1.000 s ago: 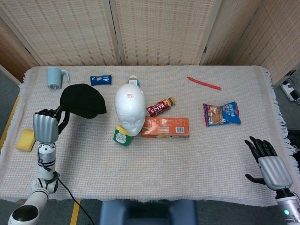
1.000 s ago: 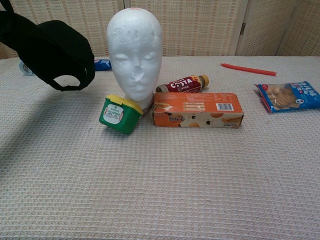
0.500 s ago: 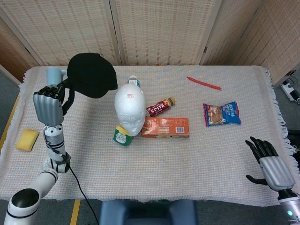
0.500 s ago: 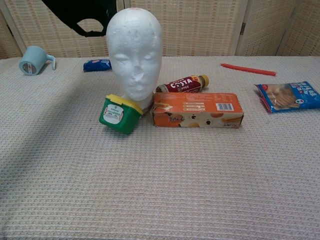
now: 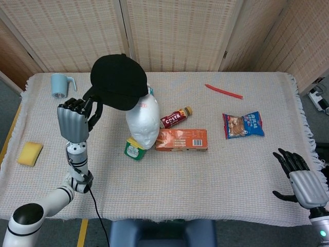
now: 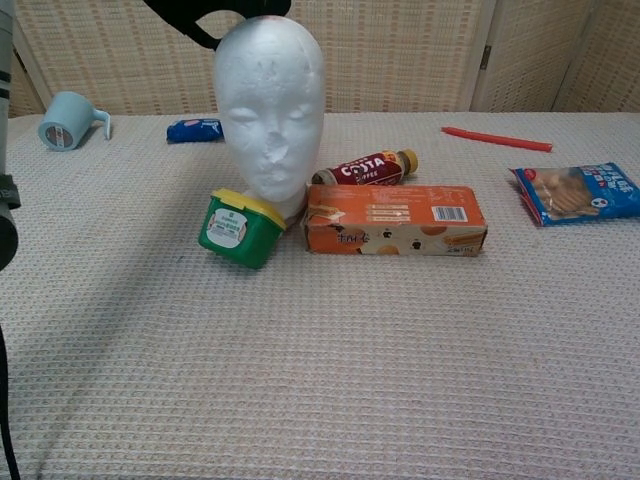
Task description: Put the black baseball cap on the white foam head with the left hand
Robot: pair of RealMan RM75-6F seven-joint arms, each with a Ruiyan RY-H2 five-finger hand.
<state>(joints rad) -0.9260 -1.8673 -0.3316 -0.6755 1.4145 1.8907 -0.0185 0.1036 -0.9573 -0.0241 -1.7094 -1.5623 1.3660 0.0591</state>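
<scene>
The black baseball cap [image 5: 119,81] hangs in the air over the back left of the white foam head [image 5: 143,122], covering part of its crown in the head view. My left hand [image 5: 73,120] grips the cap's brim from the left. In the chest view only the cap's lower edge and strap [image 6: 212,14] show at the top, just above the foam head [image 6: 268,110]. My right hand [image 5: 302,180] rests open at the table's near right corner, holding nothing.
Against the foam head lie a green tub with yellow lid [image 5: 134,149], an orange box [image 5: 181,139] and a Costa bottle [image 5: 176,117]. A blue mug [image 5: 59,85], yellow sponge [image 5: 30,153], red pen [image 5: 223,91] and snack bag [image 5: 243,124] sit farther off.
My left hand has carried the cap up and to the right, from beside the mug to over the foam head's crown. The right hand has barely shifted.
</scene>
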